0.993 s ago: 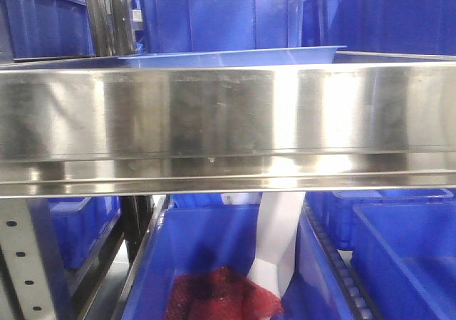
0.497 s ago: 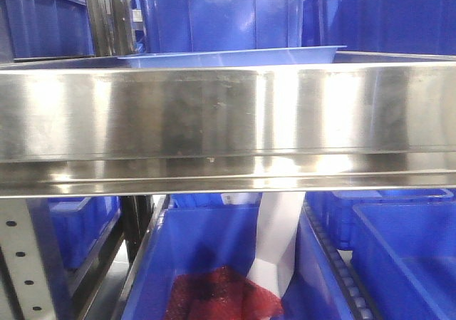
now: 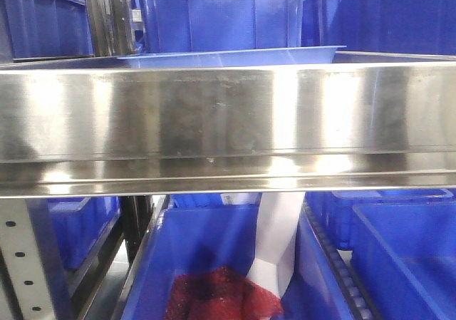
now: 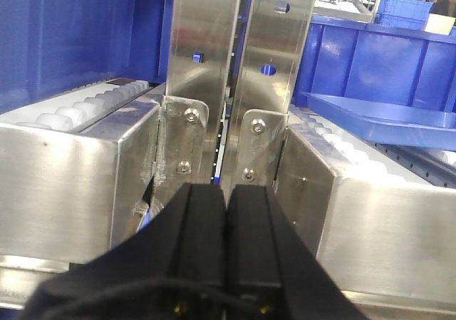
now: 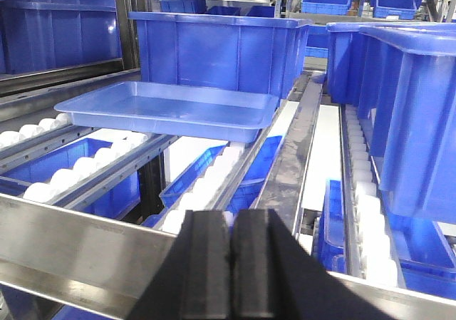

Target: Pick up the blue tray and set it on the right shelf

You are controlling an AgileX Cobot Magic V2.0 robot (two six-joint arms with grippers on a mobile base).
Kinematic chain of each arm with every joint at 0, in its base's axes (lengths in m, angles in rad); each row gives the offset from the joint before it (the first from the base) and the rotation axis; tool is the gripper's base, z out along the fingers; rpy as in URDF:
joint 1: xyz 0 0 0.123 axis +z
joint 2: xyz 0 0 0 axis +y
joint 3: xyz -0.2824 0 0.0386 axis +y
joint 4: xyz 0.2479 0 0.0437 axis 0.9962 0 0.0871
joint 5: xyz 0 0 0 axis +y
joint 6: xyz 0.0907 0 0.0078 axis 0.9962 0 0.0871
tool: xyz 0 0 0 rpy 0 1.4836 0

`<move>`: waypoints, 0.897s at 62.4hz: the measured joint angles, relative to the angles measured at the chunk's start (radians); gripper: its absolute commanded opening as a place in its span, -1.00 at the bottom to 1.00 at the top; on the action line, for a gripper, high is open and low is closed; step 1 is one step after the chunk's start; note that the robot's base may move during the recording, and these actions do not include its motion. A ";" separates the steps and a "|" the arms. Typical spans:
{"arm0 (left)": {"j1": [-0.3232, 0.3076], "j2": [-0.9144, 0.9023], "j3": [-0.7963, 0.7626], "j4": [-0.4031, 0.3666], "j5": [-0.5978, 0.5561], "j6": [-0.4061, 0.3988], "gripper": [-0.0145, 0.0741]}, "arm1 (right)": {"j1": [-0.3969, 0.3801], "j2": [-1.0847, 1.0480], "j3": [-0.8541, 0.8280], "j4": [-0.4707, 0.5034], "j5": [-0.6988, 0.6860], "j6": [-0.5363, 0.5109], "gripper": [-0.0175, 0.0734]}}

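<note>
The light-blue tray (image 5: 167, 109) rests flat on the white roller rails of the steel shelf (image 5: 78, 252), in front of a deep dark-blue bin. Its rim shows just above the shelf's broad front lip (image 3: 228, 124) in the front view (image 3: 228, 55), and at the right of the left wrist view (image 4: 385, 117). My right gripper (image 5: 231, 227) is shut and empty, hovering over the shelf's front lip, short of the tray. My left gripper (image 4: 226, 206) is shut and empty, facing two perforated steel uprights (image 4: 239, 70) between two shelf bays.
Deep dark-blue bins (image 5: 221, 45) stand behind and to the right of the tray (image 5: 406, 113). Below the shelf a blue bin (image 3: 214, 263) holds a red mesh bag (image 3: 221, 295) and a white sheet. Roller rails (image 5: 92, 163) run back from the lip.
</note>
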 measured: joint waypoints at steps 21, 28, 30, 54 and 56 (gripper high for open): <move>0.000 0.000 0.000 0.000 0.000 0.000 -0.78 | 0.000 0.000 0.000 0.000 0.000 0.000 -0.49; 0.000 0.000 0.000 0.000 0.000 0.000 -0.78 | 0.000 0.000 0.001 0.000 0.000 0.000 -0.49; 0.000 0.000 0.000 0.000 0.000 0.000 -0.78 | 0.000 0.000 0.003 0.000 0.000 0.000 -0.49; 0.000 0.000 0.000 0.000 0.000 0.000 -0.78 | -0.349 -0.071 0.195 0.212 -0.081 -0.189 -0.49; 0.000 0.000 0.000 0.000 0.000 0.000 -0.78 | -0.380 -0.092 0.222 0.239 -0.100 -0.205 -0.49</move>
